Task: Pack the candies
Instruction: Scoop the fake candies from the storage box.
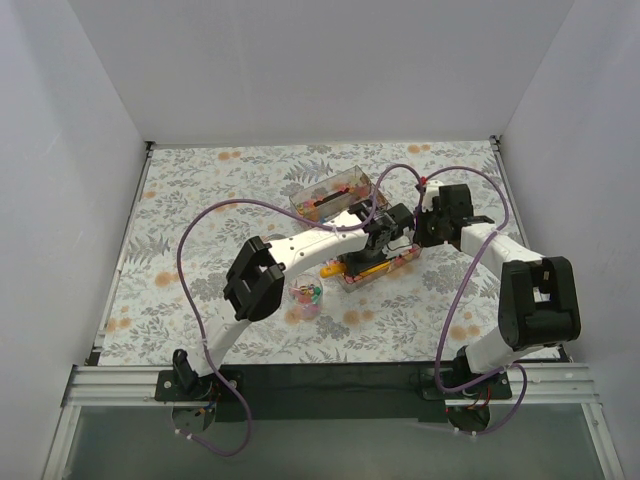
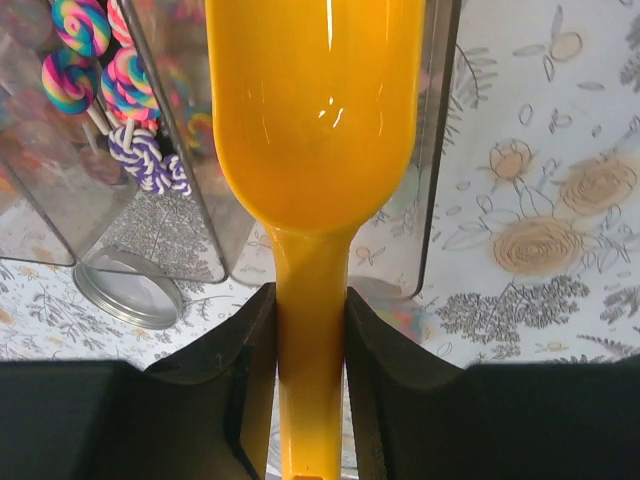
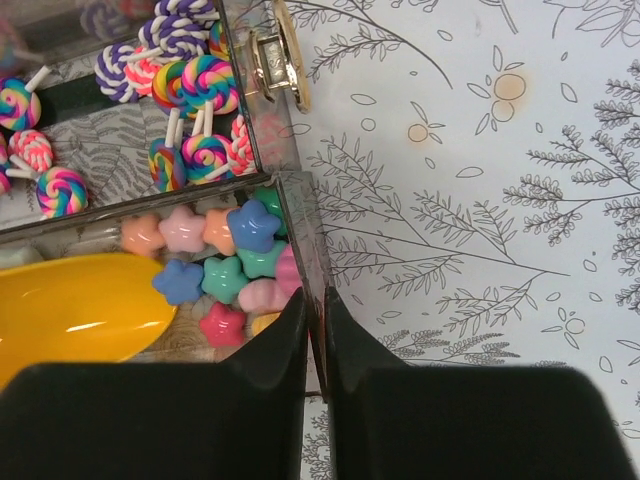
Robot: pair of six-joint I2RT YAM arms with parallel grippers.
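While my left gripper [image 2: 310,322] clamps the scoop [image 2: 310,120] by its handle, I see my right gripper [image 3: 313,322] pinching the box [image 1: 400,262] wall. The candies [image 3: 235,265] lie in its corner compartment, beside the scoop's bowl.

Mixed-colour star candies [image 3: 232,262] lie, apparently loose, in clear box [image 3: 150,205] compartment.

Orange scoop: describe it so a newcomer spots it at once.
On the floral tablecloth, find the clear box of sweets at the centre. The orange scoop sits at its near side, handle pinched in the left gripper. It is the only large, glossy, single-coloured piece; the star candies beside it are small and of mixed colours.
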